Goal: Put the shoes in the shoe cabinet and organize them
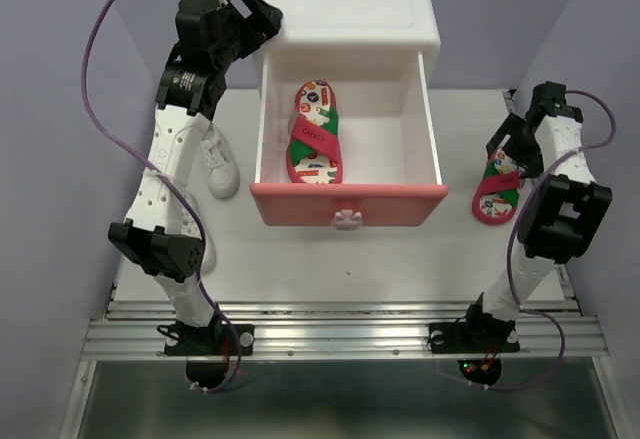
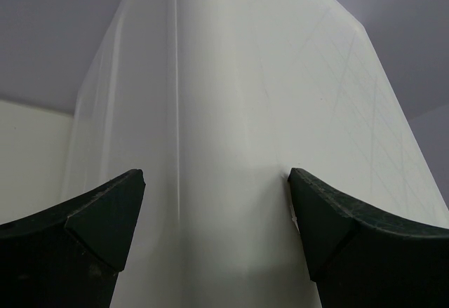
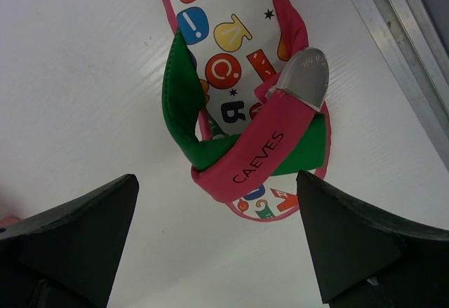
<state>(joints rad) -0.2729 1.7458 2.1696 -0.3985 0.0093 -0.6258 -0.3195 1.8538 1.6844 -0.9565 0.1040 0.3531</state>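
Note:
The white shoe cabinet (image 1: 345, 4) stands at the back, its drawer (image 1: 350, 204) with the pink front and bunny knob (image 1: 345, 219) pulled open. One red flip-flop (image 1: 315, 134) lies inside it. The other flip-flop (image 1: 497, 191) lies on the table right of the drawer. My right gripper (image 1: 510, 144) hovers open just above it, and the right wrist view shows the flip-flop (image 3: 238, 62) beyond the open gripper (image 3: 217, 238). A white sneaker (image 1: 218, 164) lies left of the drawer; a second is hidden by the arm. My left gripper (image 1: 258, 9) is open at the cabinet's upper left corner (image 2: 224, 111).
Purple walls close in the table on the left, right and back. A metal rail (image 1: 340, 334) runs along the near edge, and another rail (image 3: 400, 55) runs beside the loose flip-flop at the table's right edge.

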